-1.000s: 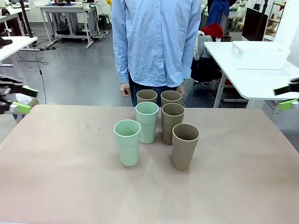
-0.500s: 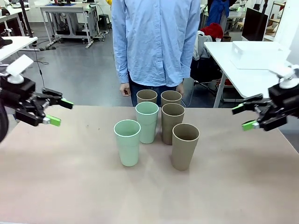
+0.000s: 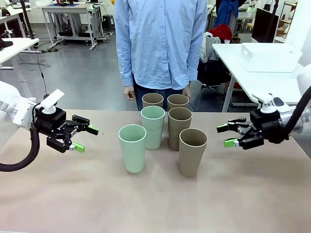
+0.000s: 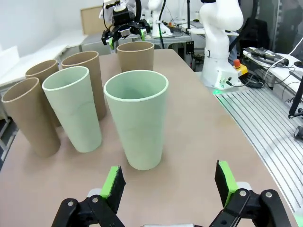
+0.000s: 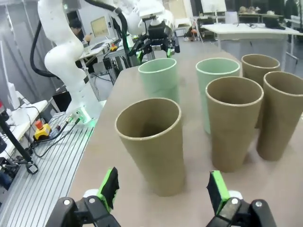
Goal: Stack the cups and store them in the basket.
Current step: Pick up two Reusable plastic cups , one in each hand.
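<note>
Several cups stand upright in a cluster at mid-table: two mint green ones and several tan-brown ones, the nearest at the front right. My left gripper hovers open left of the cluster, its fingers pointing at the front green cup. My right gripper is open on the right side, facing the front brown cup. Neither touches a cup. In each wrist view the gripper holds nothing between its green pads. The white basket sits on a side table at the far right.
A person in a blue shirt stands at the far edge of the table behind the cups, hands down. The brown tabletop is bare in front of and beside the cluster. Other tables and equipment stand farther back.
Both arms have swung in from the table's sides toward the cup cluster, the left from the left and the right from the right. Both grippers stayed open. The cups have not moved.
</note>
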Controlling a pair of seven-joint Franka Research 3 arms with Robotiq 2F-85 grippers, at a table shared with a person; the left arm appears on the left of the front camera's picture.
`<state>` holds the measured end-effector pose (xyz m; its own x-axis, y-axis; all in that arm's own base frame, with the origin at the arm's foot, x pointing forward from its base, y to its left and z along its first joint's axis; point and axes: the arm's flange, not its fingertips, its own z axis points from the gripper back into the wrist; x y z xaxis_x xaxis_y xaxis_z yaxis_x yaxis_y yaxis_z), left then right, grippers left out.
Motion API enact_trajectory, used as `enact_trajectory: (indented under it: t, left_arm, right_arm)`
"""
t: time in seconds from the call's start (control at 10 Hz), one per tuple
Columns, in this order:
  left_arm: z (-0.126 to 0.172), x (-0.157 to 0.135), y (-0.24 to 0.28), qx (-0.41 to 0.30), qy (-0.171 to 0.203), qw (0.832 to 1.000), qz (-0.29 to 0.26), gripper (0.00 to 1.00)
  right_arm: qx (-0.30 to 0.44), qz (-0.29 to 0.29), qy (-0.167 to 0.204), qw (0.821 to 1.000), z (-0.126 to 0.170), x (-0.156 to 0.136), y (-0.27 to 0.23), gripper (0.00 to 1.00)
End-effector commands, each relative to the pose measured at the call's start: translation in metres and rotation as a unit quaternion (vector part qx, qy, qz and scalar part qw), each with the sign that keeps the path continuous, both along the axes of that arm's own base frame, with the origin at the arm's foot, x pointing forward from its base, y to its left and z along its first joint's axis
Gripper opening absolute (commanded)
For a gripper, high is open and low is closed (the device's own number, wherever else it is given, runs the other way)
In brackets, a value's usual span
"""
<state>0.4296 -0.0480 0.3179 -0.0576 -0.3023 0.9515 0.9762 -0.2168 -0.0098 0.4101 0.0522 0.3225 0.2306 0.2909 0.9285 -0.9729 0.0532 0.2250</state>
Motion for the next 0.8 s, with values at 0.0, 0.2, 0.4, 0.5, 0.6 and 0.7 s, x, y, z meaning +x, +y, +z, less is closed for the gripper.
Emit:
enact_trajectory:
  t: [0.0,0.2,0.4,0.5,0.6,0.7]
  left_arm:
    - [0.014,-0.009,0.004,0.005,-0.01,1.0,0.004,1.0]
    - [0.014,-0.009,0.004,0.005,-0.01,1.0,0.004,1.0]
    - [-0.011,0.011,-0.003,-0.023,0.002,1.0,-0.007,1.0]
    - [-0.023,0.016,-0.006,-0.049,-0.005,0.999,-0.01,1.0]
    - [-0.033,0.019,-0.011,-0.069,-0.014,0.997,-0.019,1.0]
    - [-0.043,0.022,-0.02,-0.083,-0.019,0.996,-0.033,1.0]
  right_arm:
    - [-0.019,0.021,-0.015,0.999,0.011,-0.002,-0.004,1.0]
    - [-0.019,0.021,-0.015,0.999,0.011,-0.002,-0.004,1.0]
    - [0.014,0.013,-0.001,1.0,-0.014,0.01,0.008,1.0]
    - [0.037,0.02,0.002,0.999,-0.029,0.016,0.014,1.0]
    - [0.049,0.025,0.001,0.999,-0.044,0.02,0.021,1.0]
    - [0.058,0.03,-0.001,0.998,-0.055,0.022,0.026,1.0]
